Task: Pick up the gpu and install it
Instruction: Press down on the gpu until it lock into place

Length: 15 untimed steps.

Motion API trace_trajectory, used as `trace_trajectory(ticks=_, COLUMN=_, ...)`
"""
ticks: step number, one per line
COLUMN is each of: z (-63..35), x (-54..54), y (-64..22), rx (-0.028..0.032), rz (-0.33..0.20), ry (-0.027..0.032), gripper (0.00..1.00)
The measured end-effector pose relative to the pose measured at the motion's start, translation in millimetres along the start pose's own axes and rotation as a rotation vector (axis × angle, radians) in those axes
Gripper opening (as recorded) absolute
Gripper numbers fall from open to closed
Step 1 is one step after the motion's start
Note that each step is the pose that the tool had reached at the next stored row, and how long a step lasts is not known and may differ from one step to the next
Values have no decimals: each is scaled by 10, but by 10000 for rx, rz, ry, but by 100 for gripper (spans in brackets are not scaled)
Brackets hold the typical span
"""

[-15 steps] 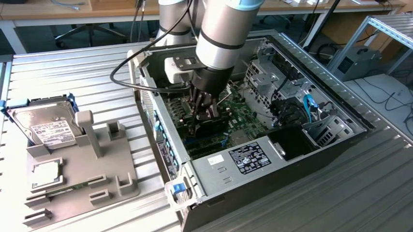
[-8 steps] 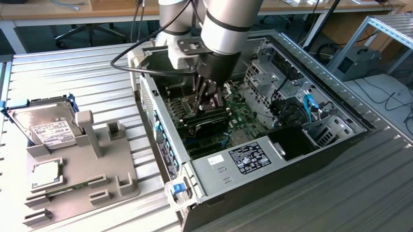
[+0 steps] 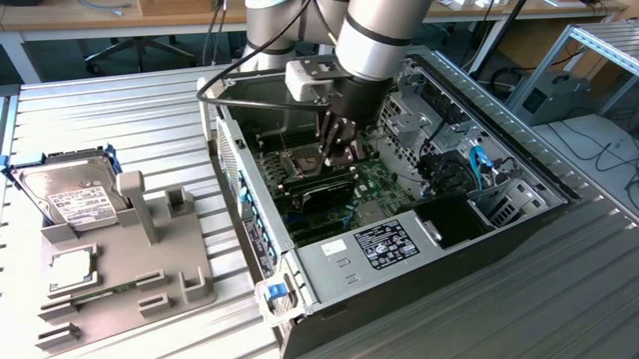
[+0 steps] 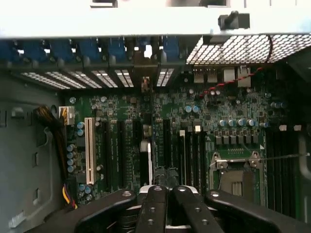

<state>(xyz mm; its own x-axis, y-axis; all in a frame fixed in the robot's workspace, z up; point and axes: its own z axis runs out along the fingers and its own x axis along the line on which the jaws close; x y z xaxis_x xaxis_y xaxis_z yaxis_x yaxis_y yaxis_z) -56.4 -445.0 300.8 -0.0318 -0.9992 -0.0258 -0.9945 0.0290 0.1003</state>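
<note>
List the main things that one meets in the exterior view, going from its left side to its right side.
Silver hard drive → grey holder stand → open computer case → pincer above the motherboard → blue cable → grey box.

The open black metal computer case (image 3: 519, 217) lies on the ribbed table (image 3: 120, 112); the grey plastic parts holder (image 3: 150, 277) sits beside it, toward the exterior view's left.

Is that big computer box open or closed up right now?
Open. The computer case lies on its side with its side panel off, so the green motherboard is exposed, and the robot's gripper is down inside it.
</note>
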Motion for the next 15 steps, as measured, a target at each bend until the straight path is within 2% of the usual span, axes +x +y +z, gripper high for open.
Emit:
trace_trajectory(ticks=5, z=-19, x=-5, y=-187, rx=-104, rz=3, ry=3, gripper=11)
trace_trajectory(ticks=7, z=-27, x=-7, y=-227, rx=-125, rz=3, ry=4, gripper=11)
trace_trajectory(ticks=11, z=-51, x=-11, y=-282, rx=-137, rz=3, ry=4, gripper=11)
trace_trajectory(ticks=15, z=-61, x=-12, y=-295, rx=-141, rz=5, ry=6, gripper=11)
